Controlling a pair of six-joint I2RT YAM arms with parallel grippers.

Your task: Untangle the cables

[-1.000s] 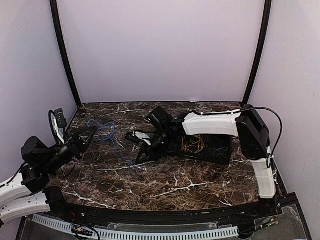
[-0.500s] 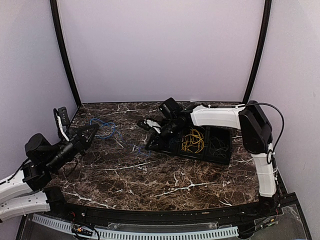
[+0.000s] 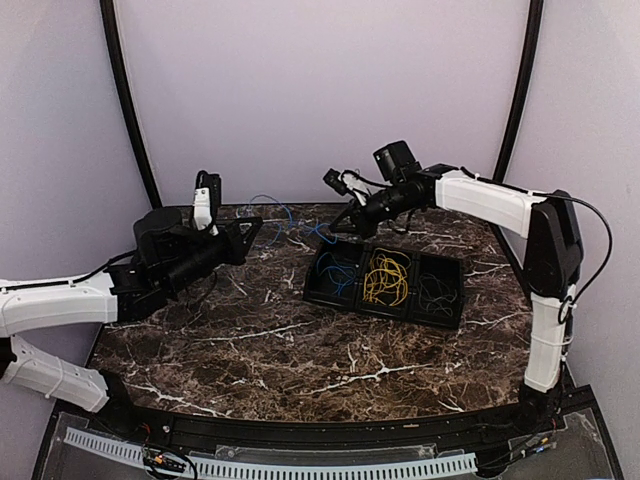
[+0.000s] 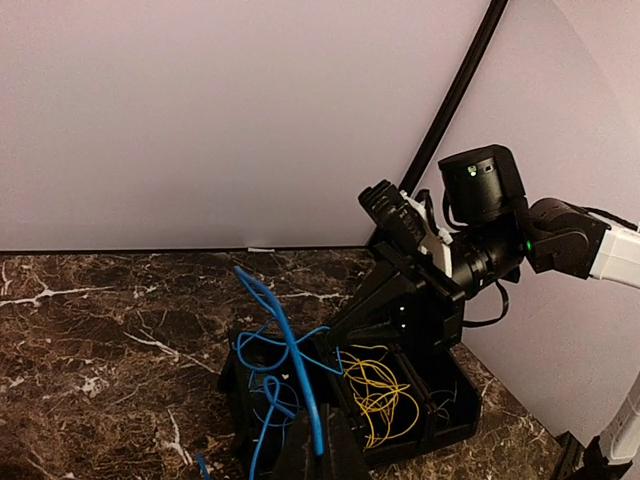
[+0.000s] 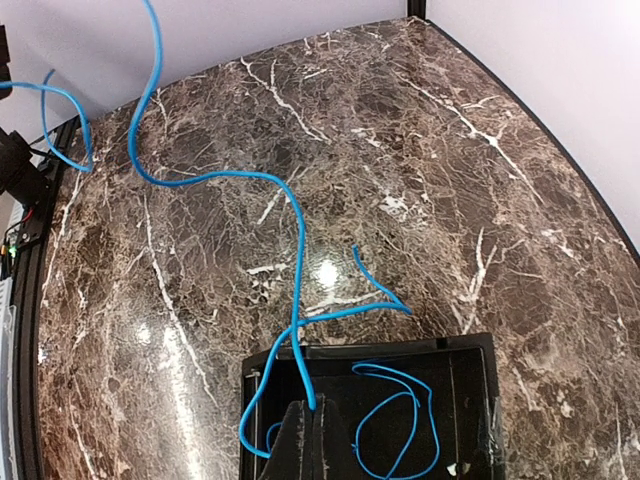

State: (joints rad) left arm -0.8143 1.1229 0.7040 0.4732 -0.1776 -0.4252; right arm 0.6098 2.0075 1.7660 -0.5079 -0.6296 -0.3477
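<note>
Two white-and-black robot arms are reaching over one black three-compartment plastic tray just right of the table's middle, one thin blue wire, one yellow wire bundle and one dark grey wire bundle.

We are seeing a bright blue cable standing out against the table, which is showing dark brown marble veined in white. We are looking at a black tray with a yellow cable and a dark grey cable inside. The walls are showing pale lilac, and the corner posts black. The left arm and right arm are wearing white shells over black joints.
</note>
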